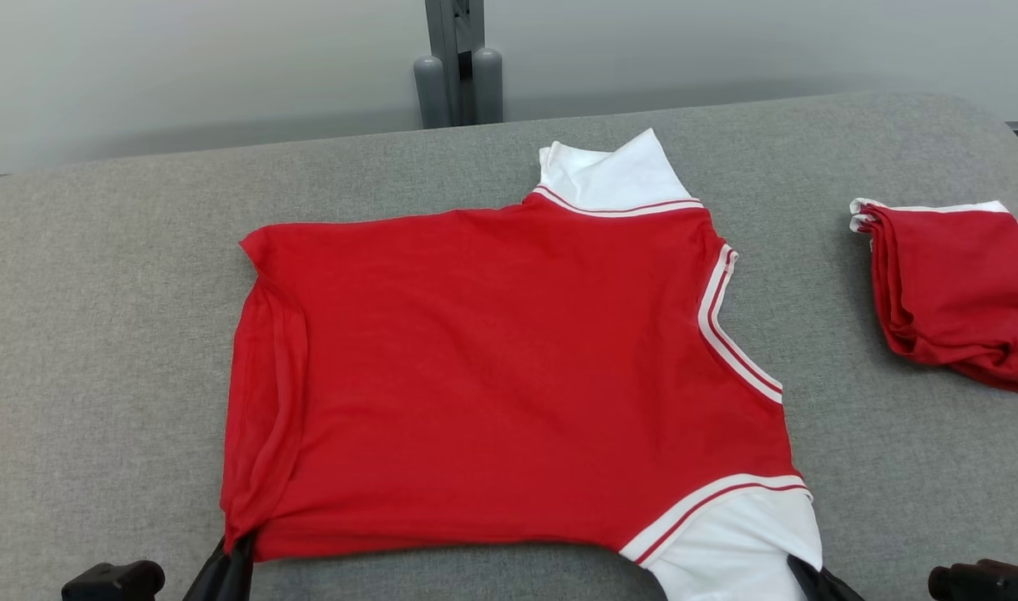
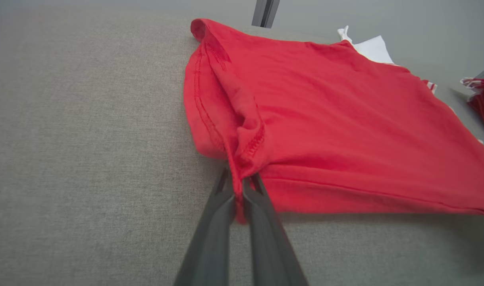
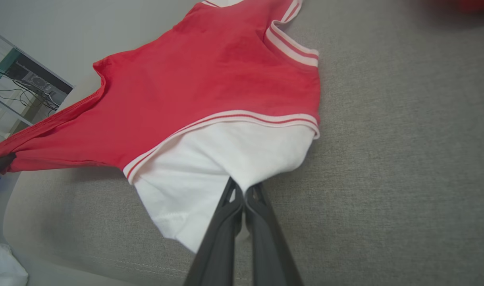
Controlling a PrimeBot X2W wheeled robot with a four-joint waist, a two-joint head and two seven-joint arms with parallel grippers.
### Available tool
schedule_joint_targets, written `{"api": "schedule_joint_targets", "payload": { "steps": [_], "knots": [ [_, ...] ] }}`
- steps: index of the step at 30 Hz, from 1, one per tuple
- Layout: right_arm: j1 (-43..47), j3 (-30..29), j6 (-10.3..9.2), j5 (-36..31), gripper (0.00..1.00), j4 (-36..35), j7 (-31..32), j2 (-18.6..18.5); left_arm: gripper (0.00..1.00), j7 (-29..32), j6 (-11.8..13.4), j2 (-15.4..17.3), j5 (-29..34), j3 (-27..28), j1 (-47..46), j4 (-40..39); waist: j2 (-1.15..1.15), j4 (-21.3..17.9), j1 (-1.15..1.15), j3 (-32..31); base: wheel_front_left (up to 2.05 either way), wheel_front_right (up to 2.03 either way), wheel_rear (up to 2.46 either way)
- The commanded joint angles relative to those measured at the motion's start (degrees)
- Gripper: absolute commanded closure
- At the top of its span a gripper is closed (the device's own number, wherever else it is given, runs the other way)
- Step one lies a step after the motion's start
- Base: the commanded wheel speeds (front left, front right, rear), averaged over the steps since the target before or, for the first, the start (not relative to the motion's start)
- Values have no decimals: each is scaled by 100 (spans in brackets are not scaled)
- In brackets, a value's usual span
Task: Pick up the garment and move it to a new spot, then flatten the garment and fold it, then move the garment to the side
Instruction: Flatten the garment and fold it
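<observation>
Now, L gripper (image 2: 238, 182) is clamped on the red hem corner of the garment (image 1: 492, 376), which lies spread on the grey padded surface (image 1: 99, 351) ahead of and btwn both grippers. R gripper (image 3: 243, 191) pinches the white sleeve edge at its tips. A folded red bundle (image 1: 959, 292) lies well apart, fwd and to its right.

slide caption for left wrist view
Left gripper shut on a corner of the red shirt on the grey surface.
</observation>
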Motion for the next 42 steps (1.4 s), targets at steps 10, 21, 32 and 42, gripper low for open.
{"api": "schedule_joint_targets", "payload": {
  "steps": [10, 21, 32, 42],
  "knots": [
    [-249, -131, 1, 34, 100, -554, 609, 28, 100, 402, -50, 315, -38, 13, -301, -248, 0, -33, 0, 236, 0, 0, 0],
    [-1549, -308, 1, 253, 100, -627, 996, 97, 100, 561, -312, 418, -121, -7, -1338, -81, 0, -66, 0, 812, 0, 0, 0],
    [-2742, -24, 1, 455, 100, 446, 982, 19, 100, 457, -415, 319, -188, -46, -1982, 601, 0, -51, 0, 1296, 0, 0, 0],
    [-3402, 9, 2, 1007, 22, 1169, 635, 80, 35, 297, -504, 192, -275, -88, -2349, 1008, 0, 3, 0, 1407, 0, 0, 0]
  ]
}}
